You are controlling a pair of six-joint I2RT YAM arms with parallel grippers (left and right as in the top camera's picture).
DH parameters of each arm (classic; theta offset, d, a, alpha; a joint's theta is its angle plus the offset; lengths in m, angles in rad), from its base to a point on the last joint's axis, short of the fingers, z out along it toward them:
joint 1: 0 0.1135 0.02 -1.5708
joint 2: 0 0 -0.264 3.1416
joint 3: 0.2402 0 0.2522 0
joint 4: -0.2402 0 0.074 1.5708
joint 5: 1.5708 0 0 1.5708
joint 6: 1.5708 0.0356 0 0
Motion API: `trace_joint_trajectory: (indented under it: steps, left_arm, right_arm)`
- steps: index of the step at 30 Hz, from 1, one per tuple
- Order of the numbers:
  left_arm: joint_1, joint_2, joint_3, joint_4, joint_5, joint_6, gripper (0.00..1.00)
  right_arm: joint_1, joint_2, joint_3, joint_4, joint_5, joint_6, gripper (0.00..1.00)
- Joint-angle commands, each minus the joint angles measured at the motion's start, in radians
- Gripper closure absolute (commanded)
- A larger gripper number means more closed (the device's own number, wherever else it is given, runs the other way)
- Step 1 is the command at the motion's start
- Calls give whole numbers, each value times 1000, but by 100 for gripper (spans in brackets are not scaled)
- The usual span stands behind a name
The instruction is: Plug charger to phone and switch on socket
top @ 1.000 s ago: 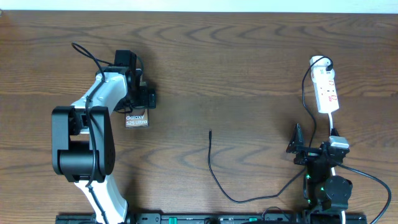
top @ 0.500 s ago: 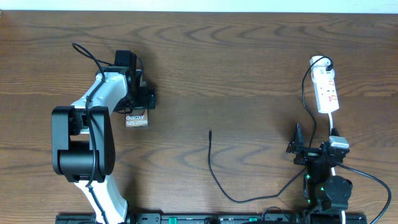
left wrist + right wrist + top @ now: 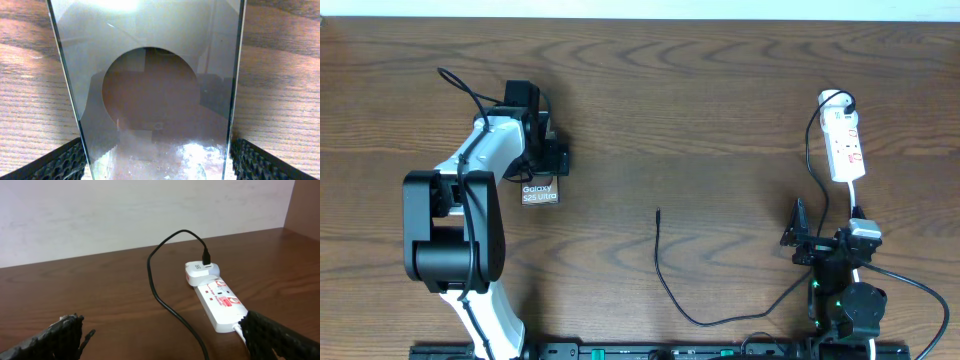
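Brown wooden table (image 3: 720,100). White power strip (image 3: 844,145) at far right, long axis running away from robot. Right gripper (image 3: 165,340) just short of it, spread, empty. Left gripper (image 3: 157,165) straddles phone (image 3: 540,192) at table's left, fingers wide; contact cannot be told. Charger cable (image 3: 665,280) curves between arms, plug tip (image 3: 658,212) right of phone, well apart.

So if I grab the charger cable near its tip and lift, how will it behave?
Probably floppy: the charger lies in loose curves on the table, so its tip would likely droop unless gripped close. It looks thin and light, so it should drag easily, but its far end is plugged in at the socket, which may limit slack.
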Motion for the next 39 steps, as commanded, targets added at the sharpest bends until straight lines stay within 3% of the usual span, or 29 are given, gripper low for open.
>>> trace_joint_trajectory:
  steps: [1,27,39]
  left_arm:
    - [5,37,2,-4,-21,28,8]
    - [5,37,2,-5,-21,28,18]
    - [5,37,2,-5,-21,28,28]
  right_arm:
    - [5,-5,-1,-4,8,-7,1]
    - [5,-5,-1,-4,8,-7,1]
    - [5,-5,-1,-4,8,-7,1]
